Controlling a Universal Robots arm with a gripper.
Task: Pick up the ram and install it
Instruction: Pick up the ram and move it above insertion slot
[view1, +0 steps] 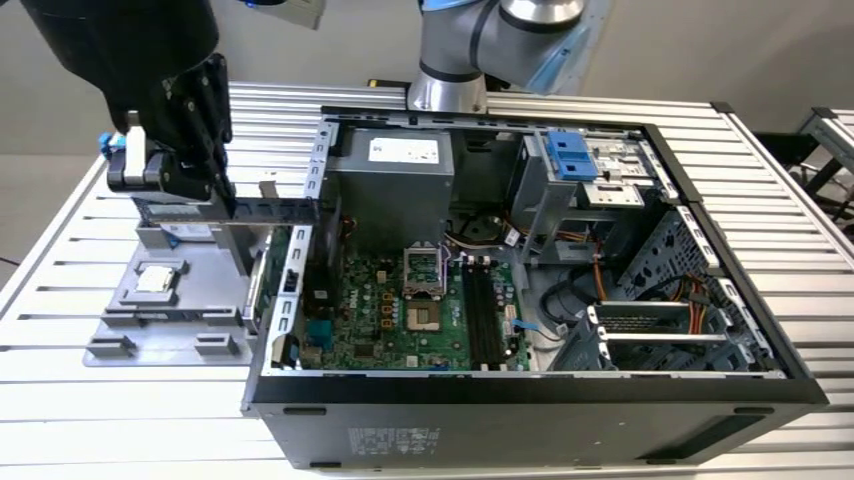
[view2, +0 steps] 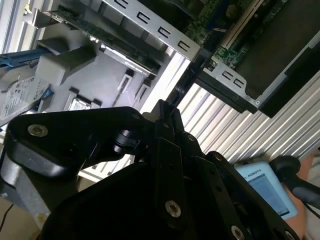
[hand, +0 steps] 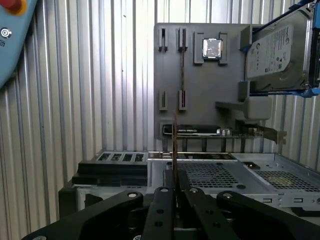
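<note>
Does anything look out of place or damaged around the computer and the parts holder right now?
Nothing stands out. The ram sits straight, edge-on, clamped in the jaws near the grey parts holder. The hard drive stands in its holder slot, and the open computer case shows no loose or spilled parts.

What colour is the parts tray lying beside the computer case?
The parts tray is plain grey, seen best in the first wrist view.

You have open air above the slots (view1: 481, 315) in the case (view1: 534, 385). Between them and your gripper (hand: 176, 192), clamped on the ram (hand: 175, 150), stands the case's side wall (view1: 296, 255). The hard drive (hand: 272, 50) and card (hand: 197, 131) crowd the tray (view1: 120, 345). Loose cables (view1: 483, 238) lie near one end of the slots.
</note>
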